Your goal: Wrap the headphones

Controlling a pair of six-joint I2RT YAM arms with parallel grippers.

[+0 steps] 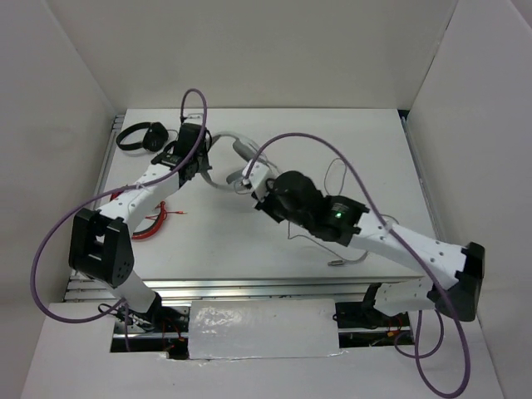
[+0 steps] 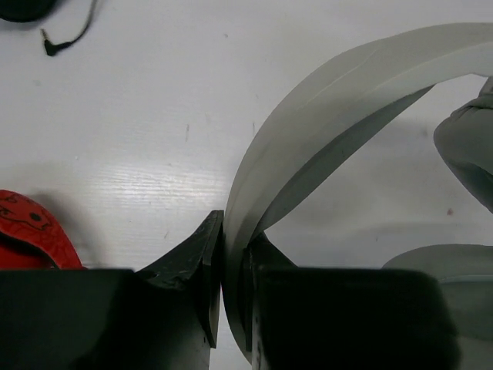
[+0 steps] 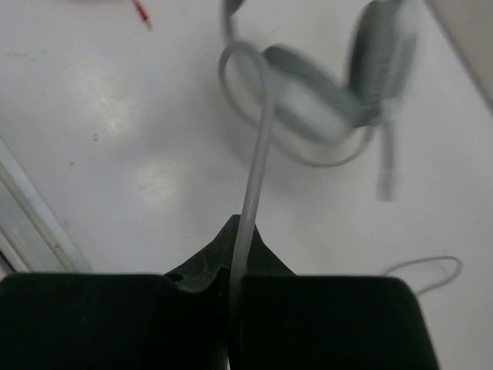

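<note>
Headphones (image 3: 316, 96) are held above the worktop (image 1: 249, 241). Left end effector (image 2: 233, 270) is clamped on the headband (image 2: 331, 100), presumably anchoring the set; right end effector (image 3: 237, 258) is pinched shut on the cable (image 3: 258, 146), holding it clear, likely ready for winding.

Pale grey headphones (image 3: 308, 100), headband (image 2: 347, 85) arched, thin cable (image 3: 258, 146) looping

The table (image 1: 233, 241) is brightly, evenly lit from above, with glare patches seen in both wrist views. The headphones (image 3: 312, 104) are blurred in the right wrist view.
</note>
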